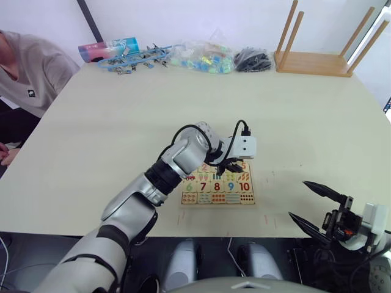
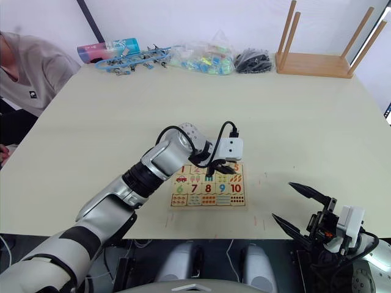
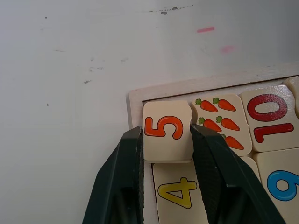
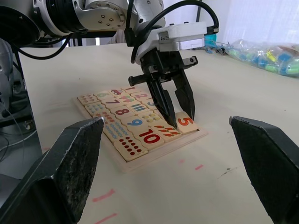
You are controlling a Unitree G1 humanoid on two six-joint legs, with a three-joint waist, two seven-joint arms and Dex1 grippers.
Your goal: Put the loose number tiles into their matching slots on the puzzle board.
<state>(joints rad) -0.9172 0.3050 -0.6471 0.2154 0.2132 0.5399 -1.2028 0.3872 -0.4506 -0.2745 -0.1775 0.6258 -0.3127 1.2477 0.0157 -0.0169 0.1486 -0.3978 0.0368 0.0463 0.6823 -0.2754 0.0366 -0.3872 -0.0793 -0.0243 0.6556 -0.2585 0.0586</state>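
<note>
The puzzle board (image 1: pixel 201 196) lies near the table's front edge, its rows filled with numbers, pictures and dots. My left gripper (image 3: pixel 166 133) reaches down over the board's far right corner and is shut on the tile with an orange 5 (image 3: pixel 164 128), one finger on each side. That tile sits at the corner slot, beside the yellow 4 tile (image 3: pixel 180 193); I cannot tell whether it lies fully flat. The right wrist view shows the same grip on the 5 tile (image 4: pixel 186 122). My right gripper (image 1: pixel 298 199) hangs open off the table's front right, holding nothing.
A person (image 1: pixel 24 67) sits at the table's far left. Along the far edge lie a blue pack (image 1: pixel 110 49), bags of small parts (image 1: pixel 201 58) and an upturned wooden stool (image 1: pixel 311 61). Small red marks (image 4: pixel 198 166) dot the table near the board.
</note>
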